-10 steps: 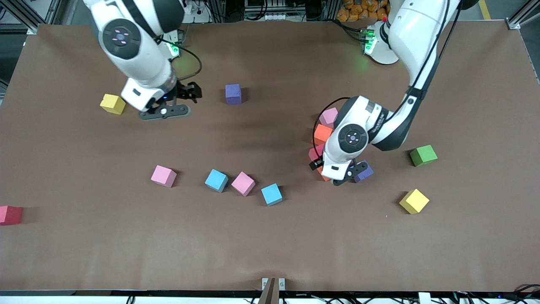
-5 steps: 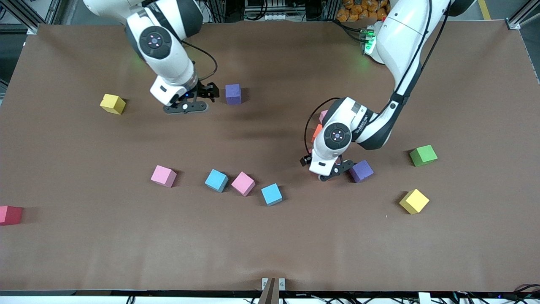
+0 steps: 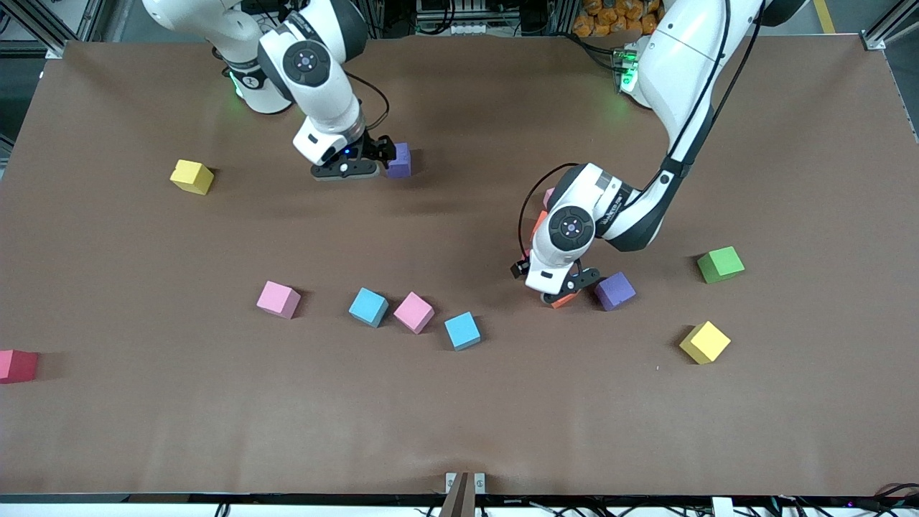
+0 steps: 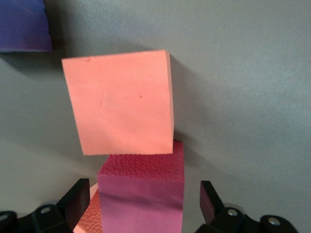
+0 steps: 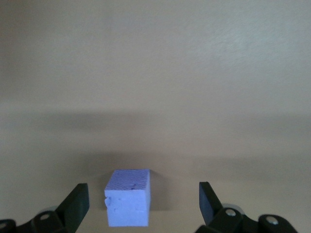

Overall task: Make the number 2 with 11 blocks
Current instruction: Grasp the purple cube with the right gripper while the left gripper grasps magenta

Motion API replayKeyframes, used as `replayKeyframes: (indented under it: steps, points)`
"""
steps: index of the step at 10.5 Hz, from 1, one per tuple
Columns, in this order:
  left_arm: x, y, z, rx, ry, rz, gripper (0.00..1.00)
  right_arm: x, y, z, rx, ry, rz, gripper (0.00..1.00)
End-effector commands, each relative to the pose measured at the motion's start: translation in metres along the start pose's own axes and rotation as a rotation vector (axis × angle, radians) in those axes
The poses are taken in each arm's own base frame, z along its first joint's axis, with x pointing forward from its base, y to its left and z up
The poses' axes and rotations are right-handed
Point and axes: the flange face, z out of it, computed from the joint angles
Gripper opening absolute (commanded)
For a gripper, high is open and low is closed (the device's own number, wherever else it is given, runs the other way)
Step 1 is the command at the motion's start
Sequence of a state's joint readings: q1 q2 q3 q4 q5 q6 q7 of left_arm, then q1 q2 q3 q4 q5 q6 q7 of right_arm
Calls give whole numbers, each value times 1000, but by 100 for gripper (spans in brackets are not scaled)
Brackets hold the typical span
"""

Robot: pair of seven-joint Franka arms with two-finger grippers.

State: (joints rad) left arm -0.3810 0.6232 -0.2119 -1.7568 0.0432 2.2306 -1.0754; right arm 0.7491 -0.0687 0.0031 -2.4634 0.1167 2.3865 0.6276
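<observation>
- Several loose blocks scattered on brown table (image 3: 459, 416); no digit formed yet, only a short column of cubes under left arm.
- Matte, foam-like cubes, equal size, pebbled faces in close view.
- Column mostly hidden by left wrist: pink sliver (image 3: 548, 195) at top, orange edge (image 3: 538, 224) below it, orange corner (image 3: 563, 300) at the end nearer the front camera.
- Left wrist view: orange cube (image 4: 121, 102) flat on table, dark pink cube (image 4: 142, 191) touching its edge, lying between the fingers.
- Purple cube (image 3: 614, 290) just beside that orange corner, toward left arm's end.
- Left gripper (image 3: 563, 287) low over the column, jaws spread wide, gripping nothing.
- Second purple cube (image 3: 399, 159) near the bases; pale and bluish in right wrist view (image 5: 128, 196).
- Right gripper (image 3: 366, 159) just beside that cube, fingers wide apart, nothing held.
- Row nearer front camera: pink (image 3: 278, 299), light blue (image 3: 368, 306), pink (image 3: 413, 311), light blue (image 3: 462, 330); middle pair almost touching.
- Yellow cubes: one (image 3: 192, 176) toward right arm's end, one (image 3: 704, 342) toward left arm's end.
- Red cube (image 3: 17, 365) at table edge, right arm's end.
- Green cube (image 3: 720, 263) apart, above the yellow one near left arm's end.
- Small lettering on left arm's link, too small to read.
</observation>
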Motion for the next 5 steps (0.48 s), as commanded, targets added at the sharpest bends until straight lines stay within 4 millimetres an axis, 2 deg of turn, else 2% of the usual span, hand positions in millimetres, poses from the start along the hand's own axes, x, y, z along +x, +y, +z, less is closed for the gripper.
replayKeyframes:
  steps: [1,2,5]
  points:
    - [-6,-6,-14,1,33,-27,100,-30,-9,25,25,26,17,100]
    - [-9,-4,-4,14,28,-22,100,-34,-15,31,30,36,8,100]
    - [-16,-2,14,57,53,-2,100,-71,-32,60,36,54,-13,100]
